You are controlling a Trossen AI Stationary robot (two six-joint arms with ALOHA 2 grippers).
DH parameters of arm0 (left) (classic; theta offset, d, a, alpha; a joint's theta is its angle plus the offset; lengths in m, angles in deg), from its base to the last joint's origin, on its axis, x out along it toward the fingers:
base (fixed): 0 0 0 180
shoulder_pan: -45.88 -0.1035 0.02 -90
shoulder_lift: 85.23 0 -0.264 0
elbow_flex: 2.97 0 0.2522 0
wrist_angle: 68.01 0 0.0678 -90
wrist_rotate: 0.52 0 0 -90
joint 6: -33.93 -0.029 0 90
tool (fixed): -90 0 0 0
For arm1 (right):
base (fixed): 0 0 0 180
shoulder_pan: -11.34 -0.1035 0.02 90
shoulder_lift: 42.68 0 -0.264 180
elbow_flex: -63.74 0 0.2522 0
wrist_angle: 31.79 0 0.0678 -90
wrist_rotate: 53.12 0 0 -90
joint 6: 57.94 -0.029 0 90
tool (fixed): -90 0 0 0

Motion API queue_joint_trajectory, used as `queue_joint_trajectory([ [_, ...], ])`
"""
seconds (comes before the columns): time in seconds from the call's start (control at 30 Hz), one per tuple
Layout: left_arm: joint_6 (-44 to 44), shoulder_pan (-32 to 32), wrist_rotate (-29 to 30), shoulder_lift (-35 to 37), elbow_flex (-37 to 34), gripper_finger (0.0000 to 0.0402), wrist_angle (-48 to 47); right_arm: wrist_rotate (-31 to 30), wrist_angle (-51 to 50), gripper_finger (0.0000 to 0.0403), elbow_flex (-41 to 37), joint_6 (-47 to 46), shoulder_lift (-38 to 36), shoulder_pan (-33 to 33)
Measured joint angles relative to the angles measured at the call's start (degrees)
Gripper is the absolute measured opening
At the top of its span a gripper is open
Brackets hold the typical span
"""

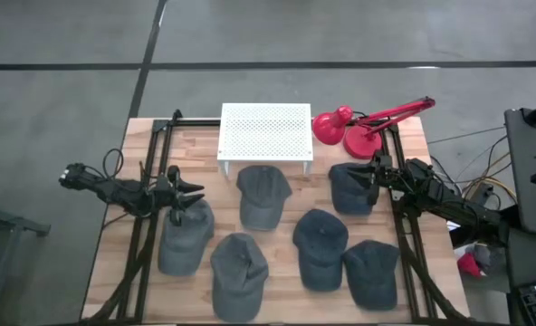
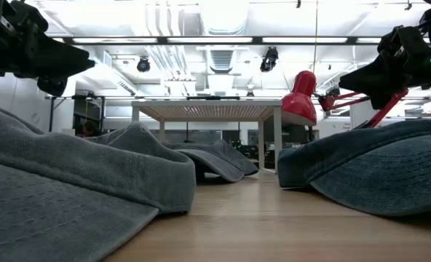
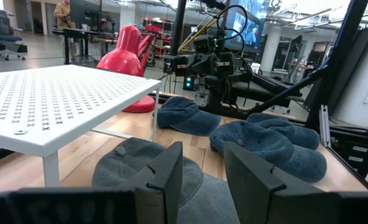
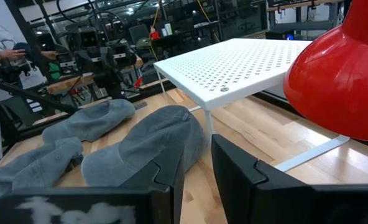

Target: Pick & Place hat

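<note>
Several grey-blue hats lie crown up on the wooden table [image 1: 205,145]. One hat [image 1: 185,240] lies at the left, one [image 1: 262,197] near the middle, one [image 1: 348,190] at the right, and others [image 1: 320,246] nearer the front. My left gripper [image 1: 191,190] hangs level above the far end of the left hat, open by a narrow gap [image 3: 202,180], with nothing between its fingers. My right gripper [image 1: 368,174] hangs level over the right hat, also open by a narrow gap [image 4: 198,174] and holding nothing.
A white perforated stand [image 1: 265,131] sits on its legs at the far middle of the table. A red desk lamp [image 1: 349,131] stands at the far right, next to the right arm. Black frame rails [image 1: 146,226] run along both table sides. Bare wood [image 1: 286,308] shows between the hats.
</note>
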Motion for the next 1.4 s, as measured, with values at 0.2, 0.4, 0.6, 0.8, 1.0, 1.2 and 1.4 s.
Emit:
queue_joint_trajectory([
  [0.2, 0.0, 0.0, 0.0, 0.0, 0.0, 0.0122, 0.0, 3.2, 0.3, 0.0087, 0.0, -15.2, 0.0, 0.0],
  [0.4, 0.0, 0.0, 0.0, 0.0, 0.0, 0.0122, 0.0, 6.6, 0.3, 0.0078, 0.1, -16.5, 0.0, 0.0],
  [0.6, -0.6, 0.0, 0.2, 0.0, 0.0, 0.0122, 0.0, 6.5, 0.4, 0.0061, 0.2, -16.5, 0.0, 0.0],
  [0.8, -1.8, 0.0, 0.9, 0.0, 0.0, 0.0122, 0.0, 6.4, -3.8, 0.0043, 1.7, -19.5, 0.0, 0.0],
  [1.0, -1.8, 0.0, 0.9, 0.0, 0.0, 0.0122, 0.1, 4.3, -24.0, 0.0022, 13.5, -17.8, 2.5, 0.0],
  [1.2, -2.1, 0.0, 1.6, 0.0, 0.0, 0.0122, 0.3, 2.6, -42.7, 0.0011, 26.8, -15.7, 9.7, 0.0],
  [1.4, -2.0, -0.1, 1.8, 0.0, 0.0, 0.0122, 0.3, 1.8, -56.0, 0.0013, 34.3, -13.7, 20.0, 0.0],
])
